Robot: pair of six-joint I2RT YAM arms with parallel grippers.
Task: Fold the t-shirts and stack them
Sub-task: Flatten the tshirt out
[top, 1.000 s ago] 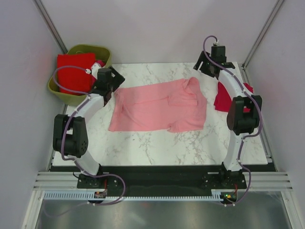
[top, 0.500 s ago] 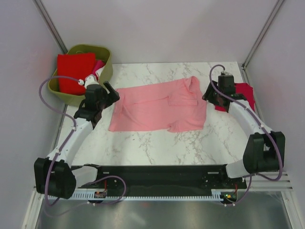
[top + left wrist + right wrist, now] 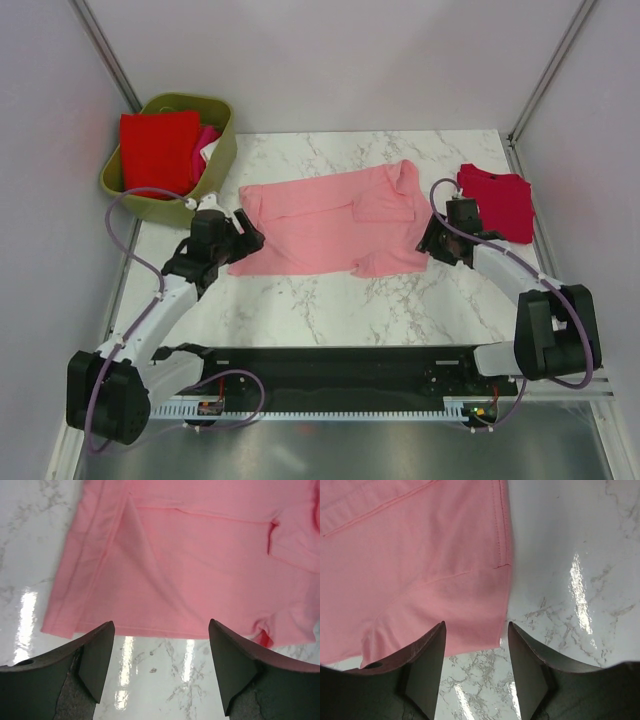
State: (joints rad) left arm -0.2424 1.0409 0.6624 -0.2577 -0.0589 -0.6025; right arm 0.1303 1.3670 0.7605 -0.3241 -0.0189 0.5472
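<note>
Both arms are pulling in from the far side and are now reaching low over the table (image 3: 330,300). The light pink shirt (image 3: 335,220) is lying spread at its middle. The left gripper (image 3: 160,630) is straddling the shirt's near left hem, jaws wide and empty. The right gripper (image 3: 476,630) is straddling the near right corner, jaws parted and gripping nothing. A crimson shirt (image 3: 497,200) is lying at the far right.

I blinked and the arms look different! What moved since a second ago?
Both arms swung back towards the near edge. The left tool went from the basket to the near left corner of the light pink shirt; the right tool came to its near right corner. Nothing was grabbed. That shirt, the crimson shirt and the basket stayed put.
</note>
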